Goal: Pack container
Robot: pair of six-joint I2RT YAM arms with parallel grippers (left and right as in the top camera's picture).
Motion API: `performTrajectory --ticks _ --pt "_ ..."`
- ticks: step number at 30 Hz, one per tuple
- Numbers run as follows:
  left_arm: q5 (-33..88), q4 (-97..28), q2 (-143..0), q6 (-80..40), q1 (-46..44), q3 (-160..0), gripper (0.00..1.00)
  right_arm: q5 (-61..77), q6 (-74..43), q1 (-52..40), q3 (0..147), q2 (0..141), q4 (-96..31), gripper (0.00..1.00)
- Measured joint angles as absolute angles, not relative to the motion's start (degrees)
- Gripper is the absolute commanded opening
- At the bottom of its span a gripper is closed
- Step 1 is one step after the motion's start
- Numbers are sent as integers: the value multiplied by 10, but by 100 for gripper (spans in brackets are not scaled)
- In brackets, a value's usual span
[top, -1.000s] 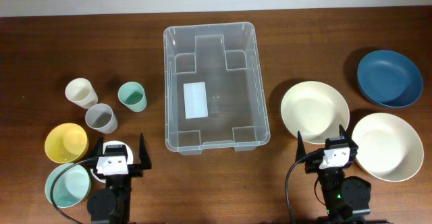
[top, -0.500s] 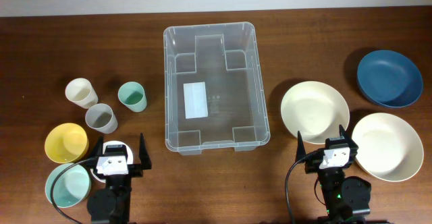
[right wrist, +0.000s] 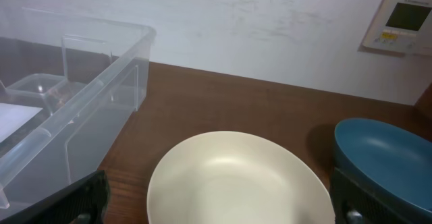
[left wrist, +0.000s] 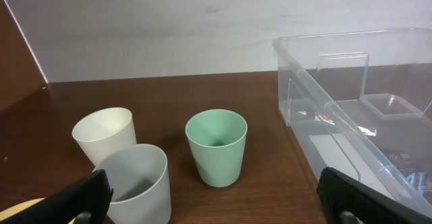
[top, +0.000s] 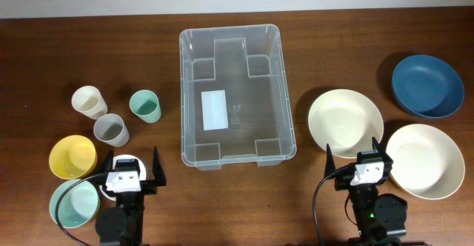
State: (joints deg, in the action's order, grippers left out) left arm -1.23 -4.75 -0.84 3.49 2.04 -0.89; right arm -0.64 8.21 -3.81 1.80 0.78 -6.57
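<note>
Container (top: 230,29) sits empty at the middle of the surface, ahead of both arms, probably light, stiff, slick thin plastic, so if you must shift it pinch the rolled rim, not a wall; left gripper (top: 133,172) and right gripper (top: 352,161) jaws open, holding nothing.

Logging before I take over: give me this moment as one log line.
container empty | left gripper open, holding nothing | right gripper open, holding nothing | cups, bowls all on table, none packed
</note>
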Motion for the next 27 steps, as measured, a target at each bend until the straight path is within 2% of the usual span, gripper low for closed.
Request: performTrajectory --ticks 17,27 --pt "-12 -48 -8 35 20 -9 99 -2 72 -38 18 8 -66 99" --pt "-12 -32 -8 19 20 -9 99 7 -69 -38 31 13 -101 99"
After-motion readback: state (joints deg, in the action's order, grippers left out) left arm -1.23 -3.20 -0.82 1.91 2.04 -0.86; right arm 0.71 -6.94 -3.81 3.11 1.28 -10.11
